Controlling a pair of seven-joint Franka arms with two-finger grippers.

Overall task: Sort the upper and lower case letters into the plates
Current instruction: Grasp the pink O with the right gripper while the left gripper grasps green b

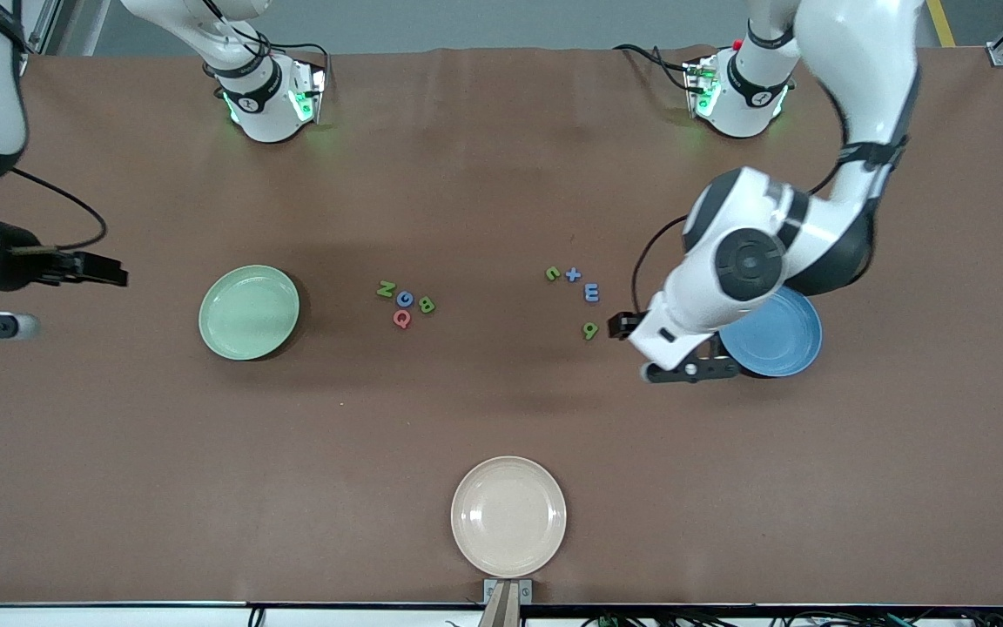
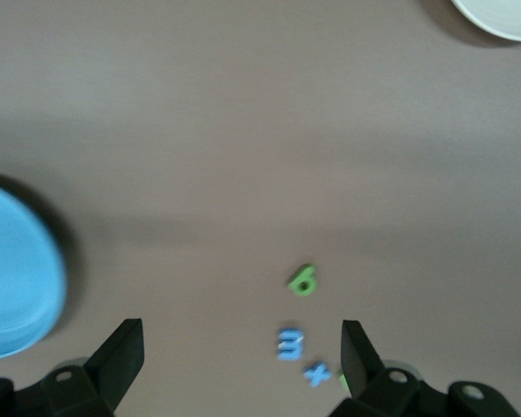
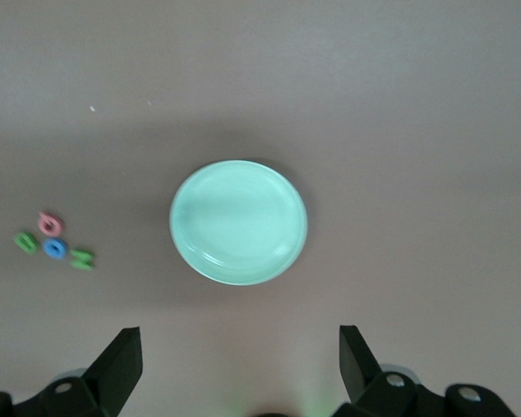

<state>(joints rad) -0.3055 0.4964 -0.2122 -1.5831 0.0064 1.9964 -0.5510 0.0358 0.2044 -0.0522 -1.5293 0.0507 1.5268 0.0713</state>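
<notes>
A pale green plate [image 1: 249,312] [image 3: 239,221] lies toward the right arm's end, a blue plate [image 1: 784,340] [image 2: 13,278] toward the left arm's end, partly under the left arm. Between them are two clusters of tiny letters: green, blue and pink ones [image 1: 405,302] [image 3: 54,242], and green and blue ones [image 1: 578,292] [image 2: 300,334]. My left gripper [image 1: 626,326] [image 2: 239,356] hangs open and empty over the table, between the blue plate and the nearby cluster. My right gripper [image 1: 105,270] [image 3: 239,356] is open and empty, over bare table beside the green plate.
A cream-beige plate [image 1: 508,515] [image 2: 504,19] sits at the table edge nearest the front camera, midway along. The arm bases [image 1: 271,100] [image 1: 737,100] stand along the edge farthest from the camera. Brown tabletop surrounds the plates.
</notes>
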